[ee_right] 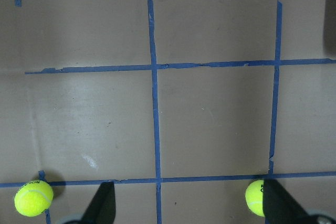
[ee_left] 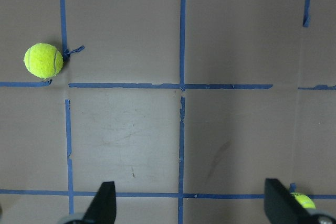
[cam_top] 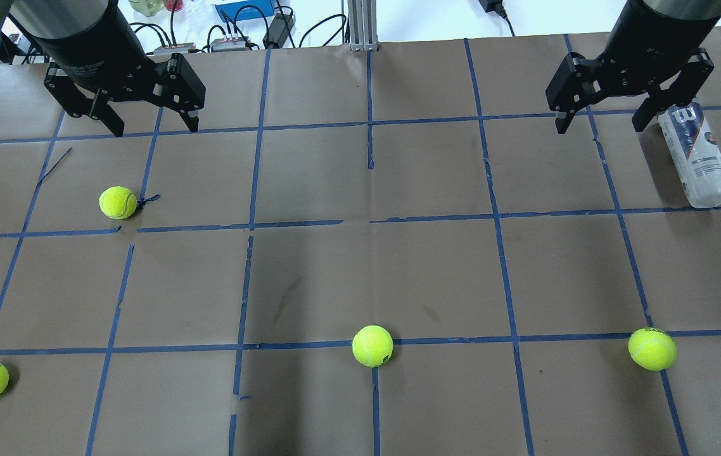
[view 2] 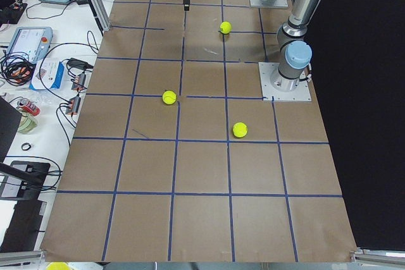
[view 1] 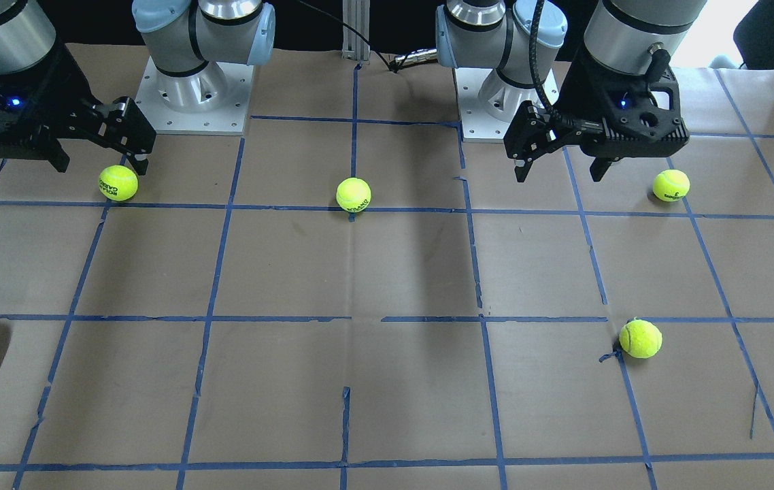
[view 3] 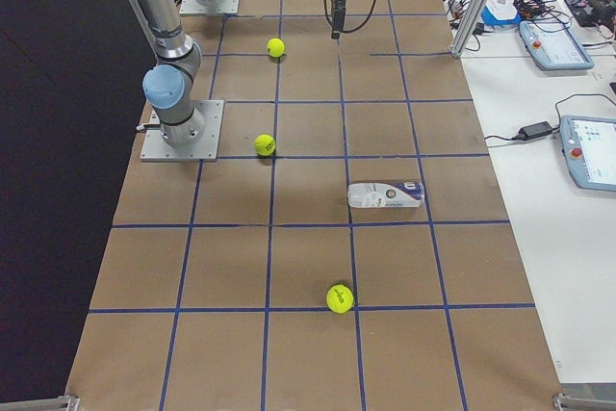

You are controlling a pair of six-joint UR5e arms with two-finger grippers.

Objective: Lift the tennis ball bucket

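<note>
Tennis ball bucket (cam_top: 696, 158) lies on its side on the counter (cam_top: 360, 278), long axis running away from the robot. Your right gripper (cam_top: 601, 121) hangs high on the robot's side of the bucket, pointing straight down, fingers spread and empty. Left gripper (cam_top: 153, 125) is far across from the bucket in the same pose, fingers likewise parted, gripping nothing. Open counter surrounds the bucket; the nearest tennis ball (view 3: 339, 297) sits well apart. Label: large "B" near one end, finer print unreadable.
</note>
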